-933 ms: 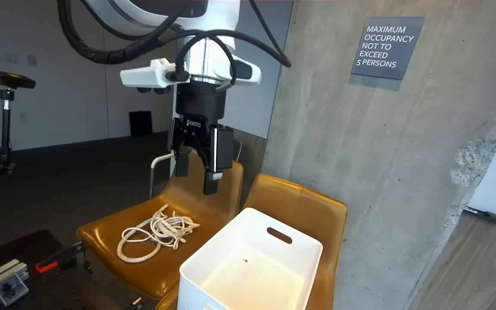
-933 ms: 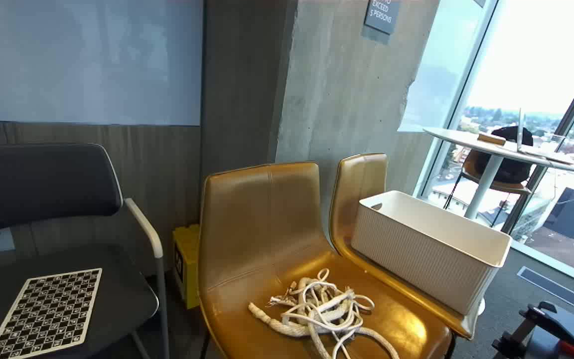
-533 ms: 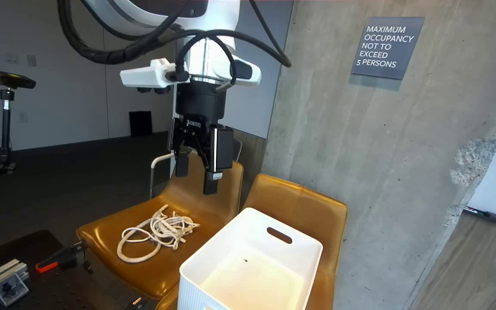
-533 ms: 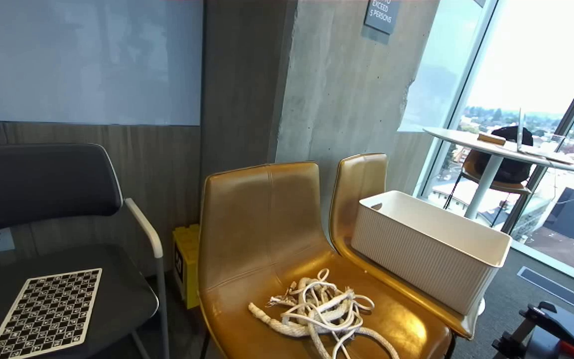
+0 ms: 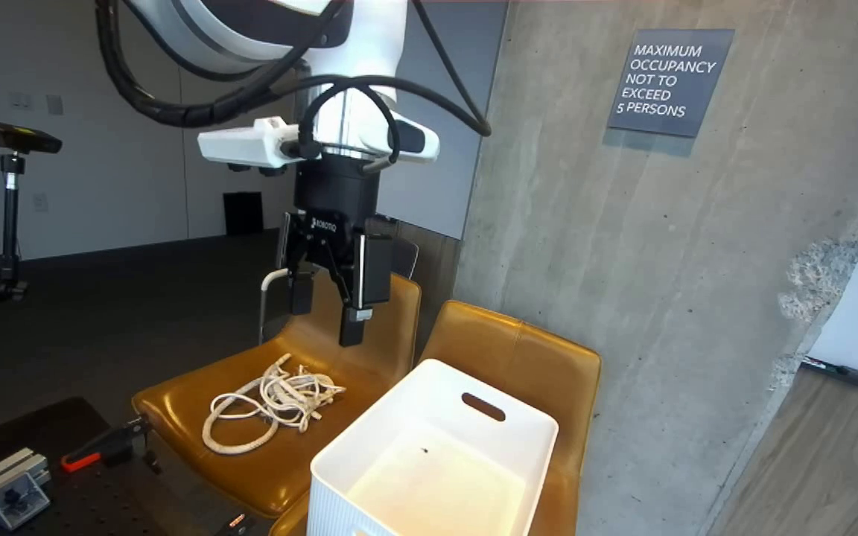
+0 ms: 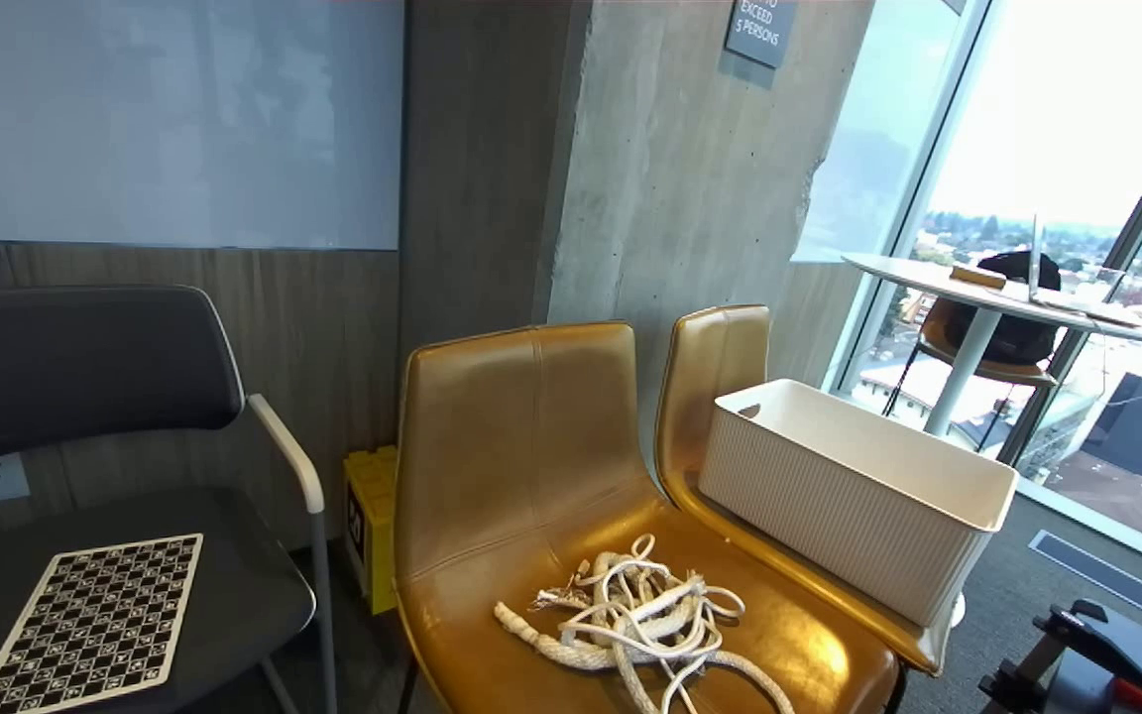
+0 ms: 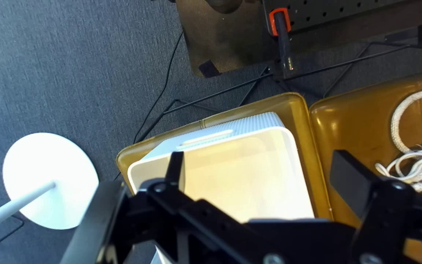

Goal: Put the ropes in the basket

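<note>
lying loose: cream, coiled woven ropes [image 6: 655, 625], not yet gripped

they heap mid-surface on the mustard-brown, smooth chair seat [image 6: 799, 635], one loop curling toward its front edge. they look light, limp and sturdy; pinching the dense middle, several strands at once, should serve, though ends may slip. past the seat's side edge stands the large white ribbed plastic bin [image 6: 829, 511]. the black two-fingered gripper [image 5: 326, 321] hangs higher, jaws wide apart, holding nothing.

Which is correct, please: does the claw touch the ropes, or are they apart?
Apart. In an exterior view, the open claw hangs higher than the ropes, and the brown chair shows in the gap between them.
</note>
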`<action>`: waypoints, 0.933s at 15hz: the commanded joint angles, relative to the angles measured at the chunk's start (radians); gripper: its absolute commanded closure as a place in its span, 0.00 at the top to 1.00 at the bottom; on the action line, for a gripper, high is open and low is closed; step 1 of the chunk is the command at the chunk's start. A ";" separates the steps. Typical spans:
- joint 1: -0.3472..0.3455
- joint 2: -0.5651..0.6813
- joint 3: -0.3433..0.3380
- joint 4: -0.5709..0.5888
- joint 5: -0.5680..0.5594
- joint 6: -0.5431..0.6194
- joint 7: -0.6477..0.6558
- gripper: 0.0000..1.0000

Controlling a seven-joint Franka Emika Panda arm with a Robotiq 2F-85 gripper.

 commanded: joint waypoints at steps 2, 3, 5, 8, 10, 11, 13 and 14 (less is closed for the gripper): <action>0.049 -0.032 0.024 -0.144 -0.032 0.149 -0.074 1.00; 0.063 -0.029 0.033 -0.176 -0.033 0.199 -0.084 1.00; 0.094 -0.023 0.061 -0.237 -0.035 0.296 -0.089 1.00; 0.148 0.008 0.122 -0.290 -0.031 0.426 -0.056 1.00; 0.193 0.050 0.179 -0.285 -0.019 0.478 -0.021 1.00; 0.215 0.074 0.208 -0.274 -0.015 0.496 0.000 1.00; 0.263 0.138 0.275 -0.227 -0.020 0.512 0.063 1.00; 0.281 0.186 0.307 -0.194 -0.038 0.525 0.103 1.00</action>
